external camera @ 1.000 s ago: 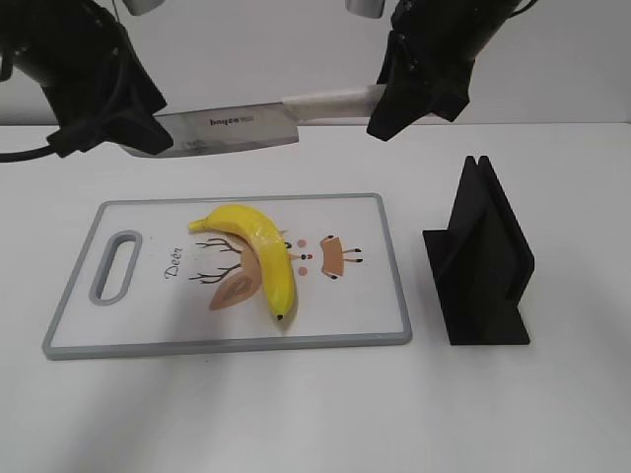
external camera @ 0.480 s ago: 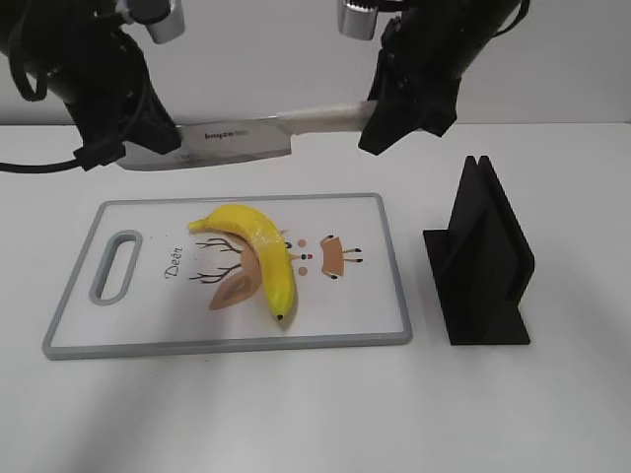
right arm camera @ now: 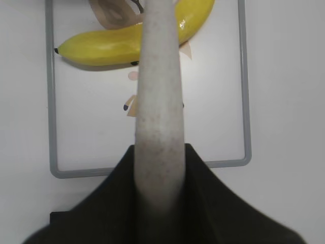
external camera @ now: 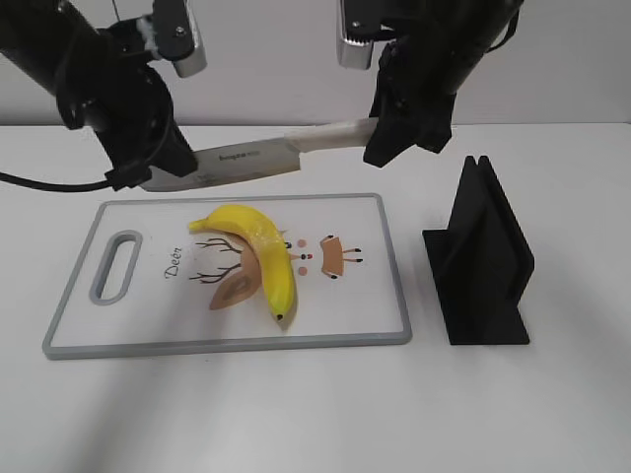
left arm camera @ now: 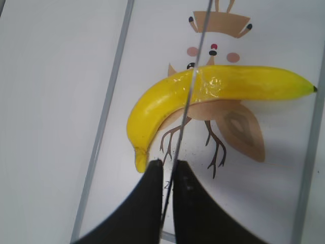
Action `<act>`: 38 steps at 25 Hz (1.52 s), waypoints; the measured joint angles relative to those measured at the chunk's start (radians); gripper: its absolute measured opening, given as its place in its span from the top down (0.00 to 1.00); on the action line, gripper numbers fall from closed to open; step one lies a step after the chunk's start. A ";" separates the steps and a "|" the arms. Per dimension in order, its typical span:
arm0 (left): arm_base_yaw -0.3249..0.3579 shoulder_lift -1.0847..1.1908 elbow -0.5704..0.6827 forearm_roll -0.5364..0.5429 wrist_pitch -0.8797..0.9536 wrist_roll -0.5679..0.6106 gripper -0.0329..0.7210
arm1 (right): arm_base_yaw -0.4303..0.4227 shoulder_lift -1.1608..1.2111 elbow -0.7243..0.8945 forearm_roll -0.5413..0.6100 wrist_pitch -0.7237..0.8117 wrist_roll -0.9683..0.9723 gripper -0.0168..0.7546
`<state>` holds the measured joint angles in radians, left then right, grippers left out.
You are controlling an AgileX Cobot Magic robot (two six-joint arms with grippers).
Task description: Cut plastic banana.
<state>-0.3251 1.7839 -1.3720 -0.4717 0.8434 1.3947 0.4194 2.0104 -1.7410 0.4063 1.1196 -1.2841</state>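
A lab test bench is suggested: a bare white tabletop (external camera: 315, 414) and plain wall (external camera: 266, 59) are seen behind.

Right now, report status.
Right pincer shut on knife handle; left pincer pinching blade tip. Banana uncut on cutting board. Path clear.

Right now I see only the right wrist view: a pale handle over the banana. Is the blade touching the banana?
Observer: No. In the exterior view the knife hangs in the air, apart from the banana.
Operator: Does anything hold the far end of the blade?
Observer: Yes. The left end effector is shut on the blade near its tip.
Operator: Where does the edge line up?
Observer: In the left wrist view it crosses the banana near the middle.
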 joint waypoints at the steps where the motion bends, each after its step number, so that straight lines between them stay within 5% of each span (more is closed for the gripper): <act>1: 0.000 0.013 0.000 -0.004 -0.006 0.001 0.94 | 0.000 0.011 0.000 -0.010 -0.006 0.000 0.76; 17: 0.003 0.280 -0.032 -0.110 -0.050 0.021 0.93 | -0.020 0.309 -0.018 -0.065 -0.066 0.032 0.73; 29: -0.003 0.233 -0.012 -0.108 -0.063 0.015 0.93 | -0.017 0.275 -0.046 -0.100 -0.018 0.045 0.73; 38: -0.007 -0.005 -0.005 -0.070 -0.023 0.008 0.94 | -0.012 0.101 -0.114 -0.100 0.082 0.081 0.73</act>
<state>-0.3318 1.7786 -1.3774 -0.5417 0.8208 1.4026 0.4074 2.1118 -1.8550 0.3066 1.2016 -1.2035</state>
